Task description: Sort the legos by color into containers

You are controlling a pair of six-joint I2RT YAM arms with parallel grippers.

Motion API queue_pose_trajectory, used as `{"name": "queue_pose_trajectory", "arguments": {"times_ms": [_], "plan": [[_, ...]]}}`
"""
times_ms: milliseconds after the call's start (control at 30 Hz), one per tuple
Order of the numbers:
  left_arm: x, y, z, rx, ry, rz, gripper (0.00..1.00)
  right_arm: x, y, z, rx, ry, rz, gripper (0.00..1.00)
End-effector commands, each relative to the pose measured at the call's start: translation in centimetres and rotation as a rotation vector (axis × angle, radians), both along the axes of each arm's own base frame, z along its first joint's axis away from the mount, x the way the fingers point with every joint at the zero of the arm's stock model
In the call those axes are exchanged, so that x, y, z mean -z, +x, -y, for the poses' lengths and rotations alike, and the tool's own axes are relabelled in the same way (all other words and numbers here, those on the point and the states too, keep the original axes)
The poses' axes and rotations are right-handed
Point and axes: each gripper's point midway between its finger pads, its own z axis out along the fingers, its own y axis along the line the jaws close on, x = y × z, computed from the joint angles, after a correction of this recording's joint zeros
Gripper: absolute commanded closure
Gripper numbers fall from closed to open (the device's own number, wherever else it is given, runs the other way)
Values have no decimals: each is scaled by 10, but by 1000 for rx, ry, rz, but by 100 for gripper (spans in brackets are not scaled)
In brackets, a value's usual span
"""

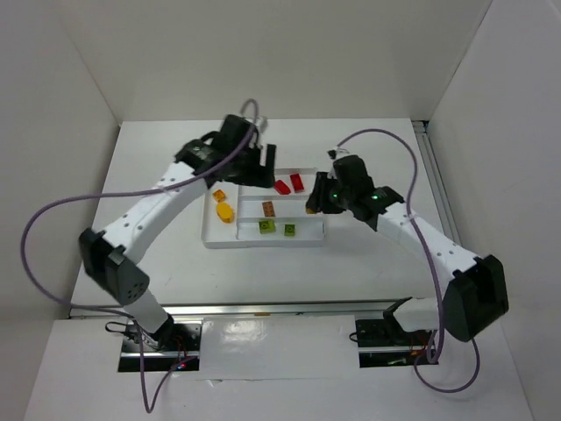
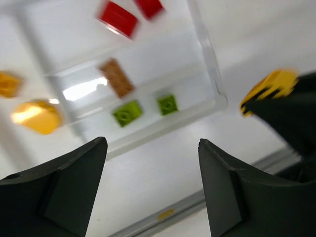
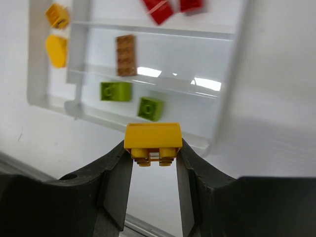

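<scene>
Left tool (image 1: 257, 167): at the tray's (image 1: 263, 245) 11 o'clock corner. In the wrist view the left tool (image 2: 152, 148) is seen standing wide, with nothing between its fingers. The tray rests on the table (image 1: 263, 272). Contents noted from 9 o'clock across: two yellow-orange pieces (image 1: 223, 204) in the 9 o'clock compartment; a brown brick (image 1: 268, 209) in the middle strip; two red bricks (image 1: 290, 184) at 12 o'clock; two green bricks (image 1: 277, 229) in the 6 o'clock strip. Right tool (image 1: 317, 203): at the tray's 3 o'clock rim, closed narrow on a yellow brick (image 3: 152, 138), which is held clear of the tray. The brick is pinched across its two opposite flat side walls, the sloped face lying between the fingers (image 3: 116, 170). Handling, as judged: the brick is small, light, rigid moulded plastic with smooth, rather slippery faces; little risk of breakage is expected. Hold is best taken on the parallel side walls, as here. A pinch on the sloped face would likely squirt the brick out. The matching compartment is judged to be the 9 o'clock one, at the far side of the tray from the right tool.
</scene>
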Motion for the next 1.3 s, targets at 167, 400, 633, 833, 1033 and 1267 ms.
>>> {"name": "queue_pose_trajectory", "arguments": {"times_ms": [167, 400, 633, 833, 1033, 1267], "plan": [[-76, 5, -186, -534, 44, 177, 16, -43, 28, -170, -407, 74, 197, 78], [-78, -18, -239, -699, -35, 186, 17, -30, 84, -252, -513, 118, 234, 78], [-88, -26, -243, -674, -84, 208, 17, 25, 130, -287, -482, 81, 184, 71], [-82, -29, -243, -649, -92, 188, 17, 31, 152, -294, -426, 63, 206, 6], [-74, -30, -244, -646, -84, 169, 17, -23, 146, -258, -321, 30, 304, 1], [-75, -16, -242, -611, -98, 210, 17, -88, 147, -85, 311, -304, 409, 1]]}}
